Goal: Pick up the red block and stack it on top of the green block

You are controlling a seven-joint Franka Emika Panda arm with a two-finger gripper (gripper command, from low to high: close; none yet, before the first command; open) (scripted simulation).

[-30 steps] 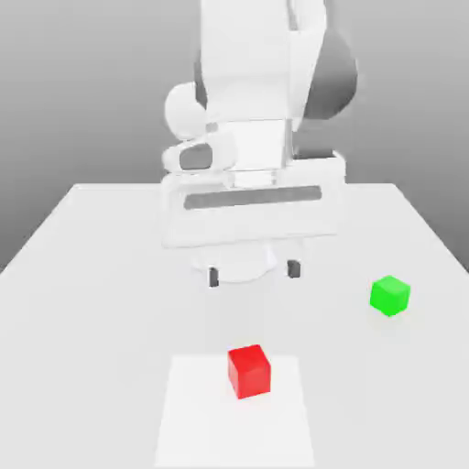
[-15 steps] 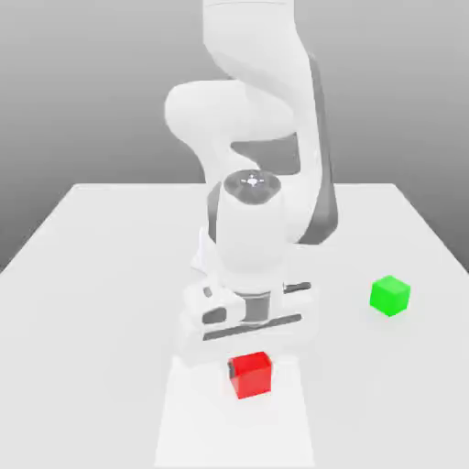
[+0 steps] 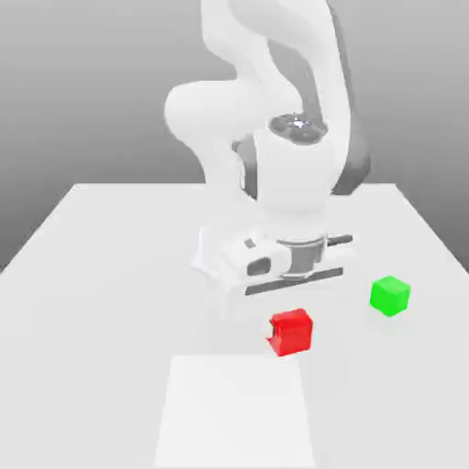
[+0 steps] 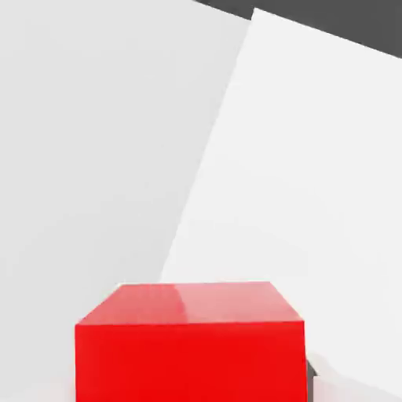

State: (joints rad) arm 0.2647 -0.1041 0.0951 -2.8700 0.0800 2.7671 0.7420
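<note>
Red block lifted and carried toward the green one.
The gripper (image 3: 291, 332), at frame centre, is closed on the red block (image 3: 292, 332), which half a second ago sat on the lighter square patch (image 3: 234, 412) lower down; the green block (image 3: 390, 295) at right has not moved on the table (image 3: 101, 275).

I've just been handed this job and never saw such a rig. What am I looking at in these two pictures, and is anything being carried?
The big white machine is a single robot arm ending in a two-finger hand. The exterior view looks at the white table from a camera off the arm. The hand view comes from a camera on the hand itself, looking past what it carries. The small glossy red cube sits under the hand and appears lifted off the table, so it seems held. The small green cube rests on the table, toward the exterior view's right. A paler square patch marks the table.
</note>
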